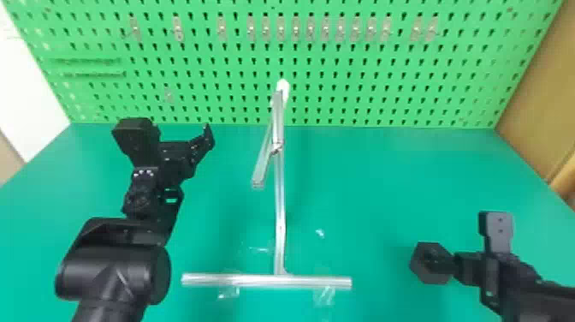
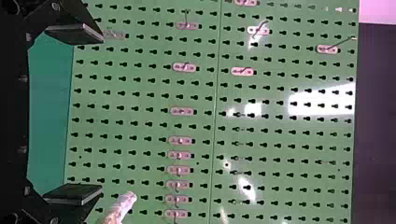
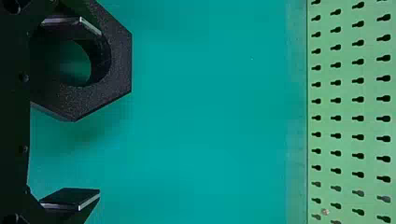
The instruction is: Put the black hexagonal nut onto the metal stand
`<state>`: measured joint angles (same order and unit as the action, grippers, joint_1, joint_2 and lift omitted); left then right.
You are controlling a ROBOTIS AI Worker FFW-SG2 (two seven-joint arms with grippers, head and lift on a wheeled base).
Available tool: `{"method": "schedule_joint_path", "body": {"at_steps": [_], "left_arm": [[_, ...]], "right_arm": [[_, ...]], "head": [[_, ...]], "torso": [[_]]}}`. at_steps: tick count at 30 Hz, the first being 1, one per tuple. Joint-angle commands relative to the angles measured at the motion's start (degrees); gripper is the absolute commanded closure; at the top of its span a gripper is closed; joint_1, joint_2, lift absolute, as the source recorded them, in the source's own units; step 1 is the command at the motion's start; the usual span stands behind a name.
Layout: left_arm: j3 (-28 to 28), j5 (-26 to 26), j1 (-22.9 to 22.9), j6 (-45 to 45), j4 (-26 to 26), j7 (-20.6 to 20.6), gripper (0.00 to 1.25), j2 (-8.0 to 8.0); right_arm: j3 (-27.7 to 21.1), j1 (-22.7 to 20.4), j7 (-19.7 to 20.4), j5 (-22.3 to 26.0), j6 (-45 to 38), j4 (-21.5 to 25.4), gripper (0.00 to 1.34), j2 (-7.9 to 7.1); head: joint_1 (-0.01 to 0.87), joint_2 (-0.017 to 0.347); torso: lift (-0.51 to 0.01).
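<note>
Wide-fingered, our right end effector (image 1: 468,267) has the black hexagonal nut (image 1: 421,270) around one finger, not yet held, hole axis along it, right of the metal stand (image 1: 280,205); surface (image 1: 363,192) spans between. Our left end effector (image 1: 177,150), spread wide, is left of the stand.

So, left arm (image 1: 113,274) comes in from the head view's bottom edge and stretches forward, with the left gripper (image 1: 173,156) way out front, its two flat fingers (image 2: 74,193) spread super wide. Right arm (image 1: 543,295) pokes in low from the right edge. Right gripper (image 1: 483,265) sits nearer the robot, and yep, its fingers are well apart too.
</note>
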<state>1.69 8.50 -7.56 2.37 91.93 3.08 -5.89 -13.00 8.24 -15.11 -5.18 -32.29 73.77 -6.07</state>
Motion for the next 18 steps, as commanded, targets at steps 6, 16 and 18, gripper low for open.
{"method": "schedule_joint_path", "body": {"at_steps": [6,16,18], "left_arm": [[0.1,0.0,0.0,0.0,0.0,0.0,0.15,0.00],[0.0,0.0,0.0,0.0,0.0,0.0,0.15,0.00],[0.1,0.0,0.0,0.0,0.0,0.0,0.15,0.00]], "right_arm": [[-0.7,0.4,-1.6,-0.4,1.4,-2.2,0.11,-0.17],[-0.8,0.9,-1.7,-1.4,1.6,-2.8,0.11,-0.08],[-0.8,1.2,-1.7,-1.7,1.8,-3.4,0.11,-0.08]], "head": [[0.693,0.081],[0.693,0.081],[0.693,0.081]], "torso": [[-0.001],[-0.001],[-0.001]]}}
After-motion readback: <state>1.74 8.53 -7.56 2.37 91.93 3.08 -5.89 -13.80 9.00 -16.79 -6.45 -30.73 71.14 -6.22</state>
